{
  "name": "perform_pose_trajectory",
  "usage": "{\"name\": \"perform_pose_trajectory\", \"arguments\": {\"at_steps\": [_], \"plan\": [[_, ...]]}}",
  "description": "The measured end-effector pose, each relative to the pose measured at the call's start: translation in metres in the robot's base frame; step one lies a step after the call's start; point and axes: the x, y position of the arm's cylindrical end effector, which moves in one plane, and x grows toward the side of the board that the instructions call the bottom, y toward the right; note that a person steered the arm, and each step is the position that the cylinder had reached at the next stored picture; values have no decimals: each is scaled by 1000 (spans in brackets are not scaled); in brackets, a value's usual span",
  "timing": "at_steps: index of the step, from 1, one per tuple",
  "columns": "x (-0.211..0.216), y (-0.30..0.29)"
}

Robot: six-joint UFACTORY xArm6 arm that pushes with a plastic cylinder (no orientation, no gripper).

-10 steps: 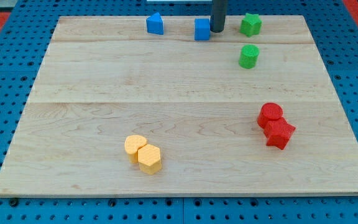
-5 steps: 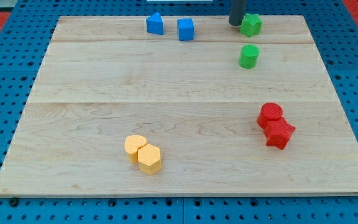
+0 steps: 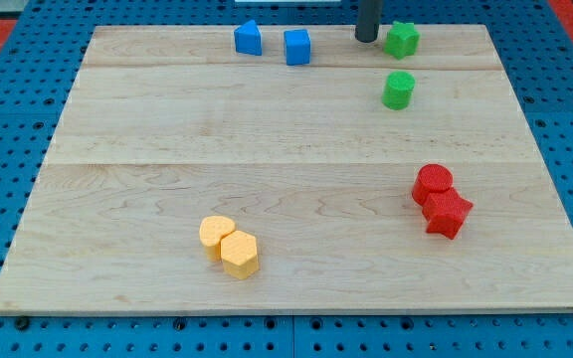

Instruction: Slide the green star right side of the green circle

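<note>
Along the bench's (image 3: pixel 117 119) top edge, my tip (image 3: pixel 366 39) has backed slightly left off the green star (image 3: pixel 401 39) (no claw in view); green circle (image 3: pixel 398 89) untouched, push pending.

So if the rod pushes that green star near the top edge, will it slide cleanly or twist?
The green star looks rigid and squat, so it probably slides rather than tips. Its points may make it rotate if my tip, now just to its left in the view, pushes off-centre.
</note>
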Motion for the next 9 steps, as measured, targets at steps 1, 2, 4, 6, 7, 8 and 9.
{"name": "perform_pose_trajectory", "arguments": {"at_steps": [1, 2, 4, 6, 7, 8, 9], "plan": [[-1, 0], [-22, 16], [46, 31], [13, 38], [27, 62], [72, 51], [41, 58]]}}
